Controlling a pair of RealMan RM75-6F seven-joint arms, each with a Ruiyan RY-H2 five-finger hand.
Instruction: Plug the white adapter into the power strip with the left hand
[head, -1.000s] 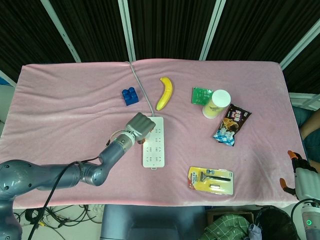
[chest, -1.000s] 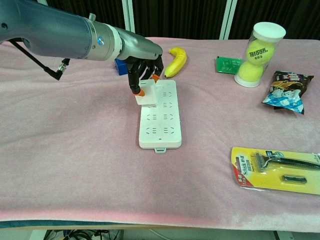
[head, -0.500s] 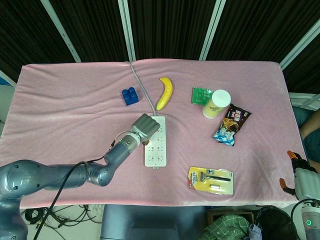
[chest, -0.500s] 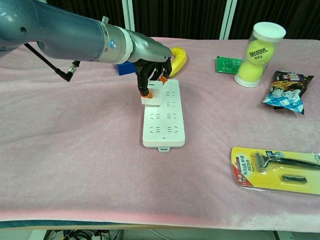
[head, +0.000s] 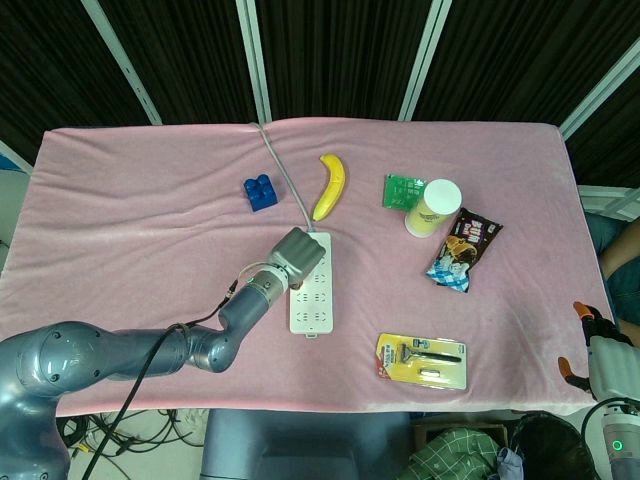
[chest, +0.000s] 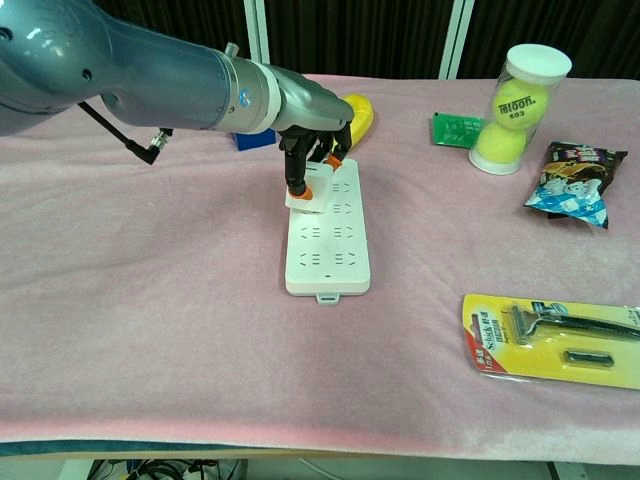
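Observation:
My left hand (chest: 315, 150) (head: 298, 254) hovers over the far half of the white power strip (chest: 328, 240) (head: 312, 300), which lies lengthwise in the middle of the pink table. Its fingers pinch the white adapter (chest: 310, 189), which hangs tilted just above the strip's upper left sockets. In the head view the hand hides the adapter. Whether the prongs touch the strip I cannot tell. My right hand (head: 603, 350) shows only at the bottom right edge of the head view, off the table, its fingers apart and holding nothing.
A banana (chest: 358, 115) (head: 330, 186) and a blue brick (head: 260, 192) lie just behind the strip. A tennis-ball tube (chest: 518, 108), green board (chest: 456, 130), snack packet (chest: 576, 193) and yellow razor pack (chest: 560, 340) sit to the right. The strip's grey cable (head: 282, 170) runs to the table's back.
The left hand has carried the adapter slightly rightward, still above the strip's upper left sockets. The power strip has shifted slightly to the right.

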